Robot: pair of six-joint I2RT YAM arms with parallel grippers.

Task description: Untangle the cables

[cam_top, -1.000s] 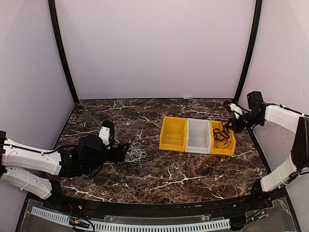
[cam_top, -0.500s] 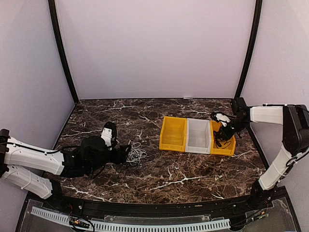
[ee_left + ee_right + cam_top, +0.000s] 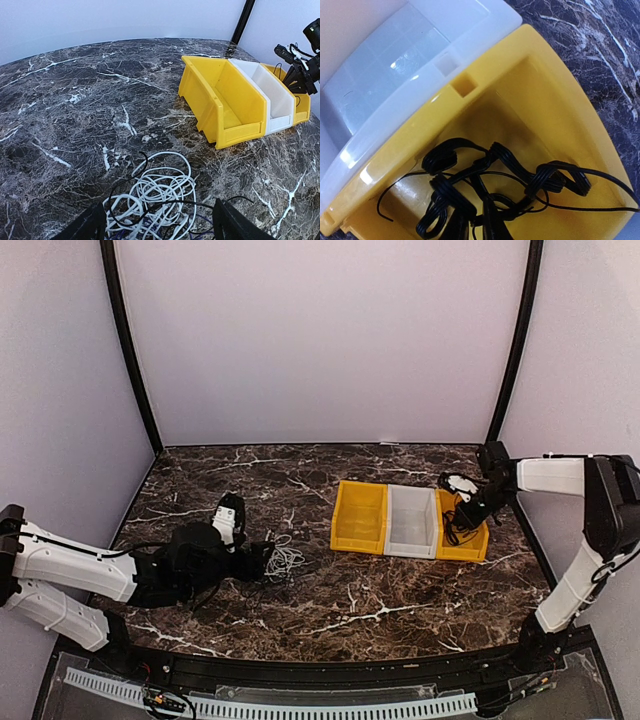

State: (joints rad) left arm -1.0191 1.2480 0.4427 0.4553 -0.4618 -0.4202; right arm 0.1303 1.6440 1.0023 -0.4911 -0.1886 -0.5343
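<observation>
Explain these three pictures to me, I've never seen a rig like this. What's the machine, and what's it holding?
Two robot arms are bolted to a marble table. One picture looks down from above. The other two come from a camera on each wrist. The left gripper is open and holds nothing, its fingers either side of a tangle of white and black cables. Three bins stand in a row: left yellow bin, white bin, right yellow bin. The right gripper reaches into that last one, where a black cable lies. Whether it grips the cable is unclear.
</observation>
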